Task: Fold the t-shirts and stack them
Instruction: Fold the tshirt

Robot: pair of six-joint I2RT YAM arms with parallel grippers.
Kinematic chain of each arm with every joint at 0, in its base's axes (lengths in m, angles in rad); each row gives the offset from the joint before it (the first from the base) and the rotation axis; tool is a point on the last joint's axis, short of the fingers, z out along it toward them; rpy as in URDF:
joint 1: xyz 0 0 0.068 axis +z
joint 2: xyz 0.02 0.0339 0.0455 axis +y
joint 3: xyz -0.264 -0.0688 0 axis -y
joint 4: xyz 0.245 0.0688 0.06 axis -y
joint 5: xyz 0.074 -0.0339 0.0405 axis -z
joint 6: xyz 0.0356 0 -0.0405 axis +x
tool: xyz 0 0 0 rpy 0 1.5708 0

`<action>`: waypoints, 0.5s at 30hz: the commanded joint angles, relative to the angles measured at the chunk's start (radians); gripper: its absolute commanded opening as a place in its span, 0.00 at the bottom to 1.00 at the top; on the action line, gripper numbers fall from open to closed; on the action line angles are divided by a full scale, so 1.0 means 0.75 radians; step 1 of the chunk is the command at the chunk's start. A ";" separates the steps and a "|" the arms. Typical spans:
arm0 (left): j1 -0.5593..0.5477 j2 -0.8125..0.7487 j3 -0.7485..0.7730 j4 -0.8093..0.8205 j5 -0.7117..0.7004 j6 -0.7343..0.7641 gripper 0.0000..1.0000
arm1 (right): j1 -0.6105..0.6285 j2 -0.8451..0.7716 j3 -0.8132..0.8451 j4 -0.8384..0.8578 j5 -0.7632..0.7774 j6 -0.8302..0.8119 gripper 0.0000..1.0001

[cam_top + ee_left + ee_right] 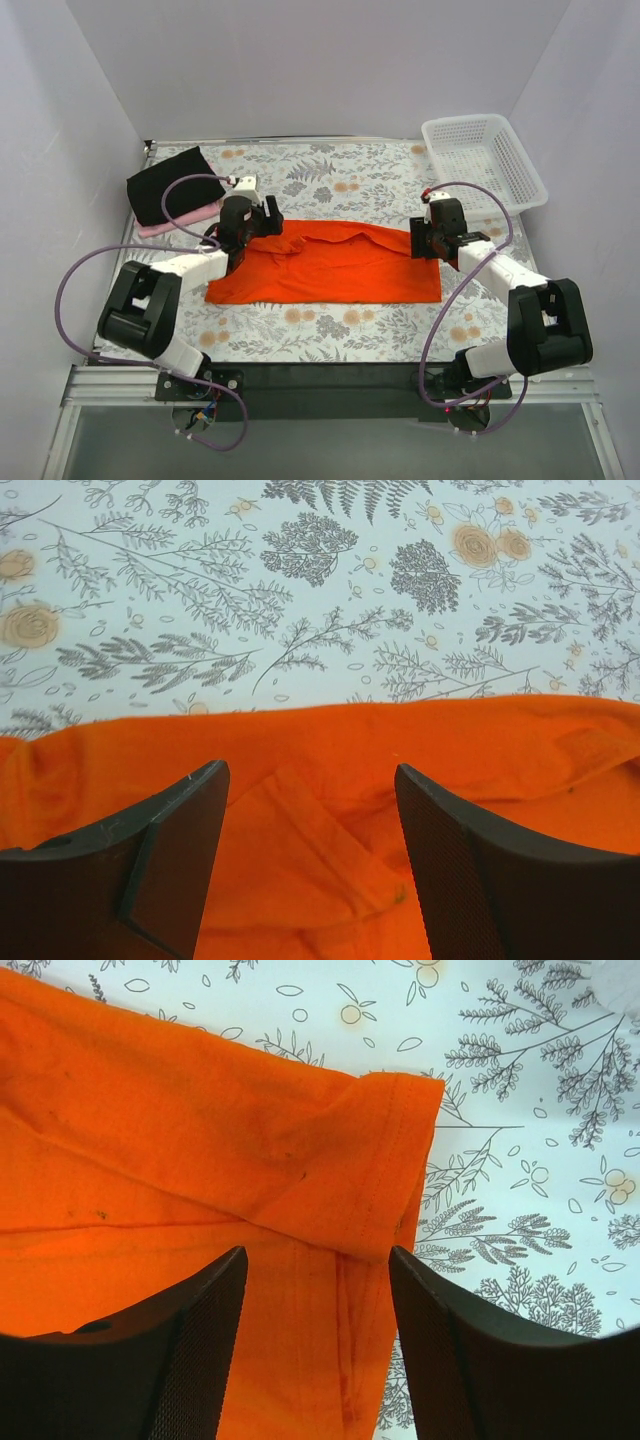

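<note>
The orange t-shirt (330,265) lies folded lengthwise across the middle of the floral table. My left gripper (262,222) is open above its far left corner; in the left wrist view (310,780) a folded sleeve (320,850) lies between the fingers. My right gripper (425,238) is open above the shirt's far right corner; the right wrist view (318,1260) shows the hem corner (385,1150) folded over just ahead of the fingers. The black t-shirt (168,185) lies folded on the pale pink t-shirt (165,227) at the back left.
A white mesh basket (484,162) stands at the back right corner. White walls close in the table on three sides. The floral tablecloth (340,175) lies bare behind the orange shirt and along the front edge.
</note>
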 commanded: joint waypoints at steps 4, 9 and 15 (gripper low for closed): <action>-0.019 0.216 0.243 -0.193 0.009 -0.058 0.63 | 0.007 -0.038 0.076 0.008 0.024 0.005 0.57; -0.050 0.258 0.252 -0.201 0.027 -0.071 0.63 | 0.007 0.019 0.072 0.040 0.052 0.025 0.59; -0.058 0.266 0.231 -0.240 0.058 -0.073 0.62 | 0.005 0.097 0.082 0.047 0.075 0.037 0.59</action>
